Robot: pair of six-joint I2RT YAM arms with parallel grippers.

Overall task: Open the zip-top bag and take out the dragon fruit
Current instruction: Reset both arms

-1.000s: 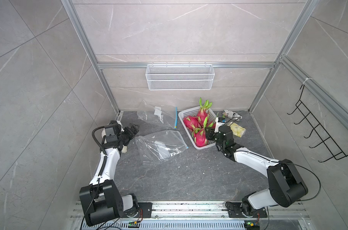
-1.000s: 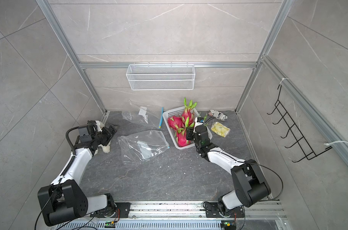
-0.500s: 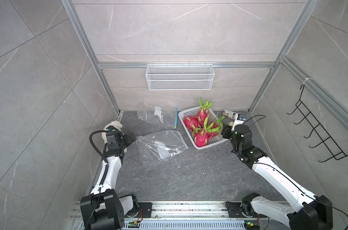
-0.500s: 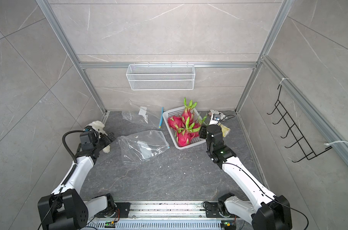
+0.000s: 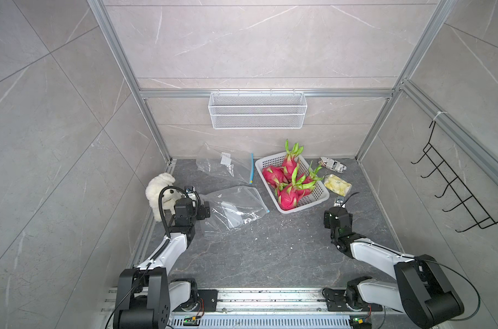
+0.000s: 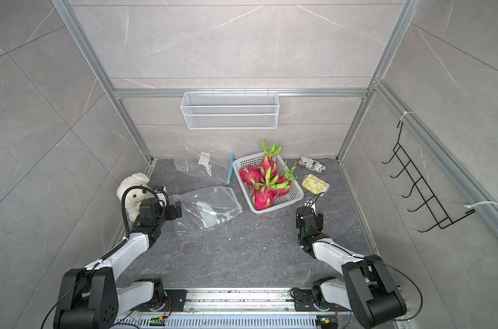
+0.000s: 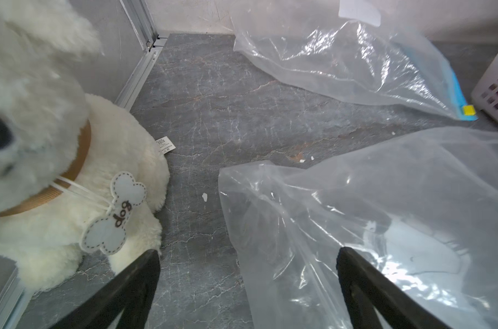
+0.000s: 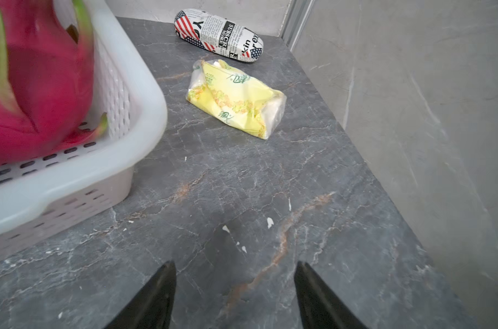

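Left gripper [image 7: 249,250] wide, right gripper [image 8: 235,262] parted; both empty.

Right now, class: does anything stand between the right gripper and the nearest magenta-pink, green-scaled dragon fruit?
Yes. The magenta-pink dragon fruit lies inside the white perforated plastic basket, whose side wall and rim stand between it and the open right gripper. Above, the basket is open.
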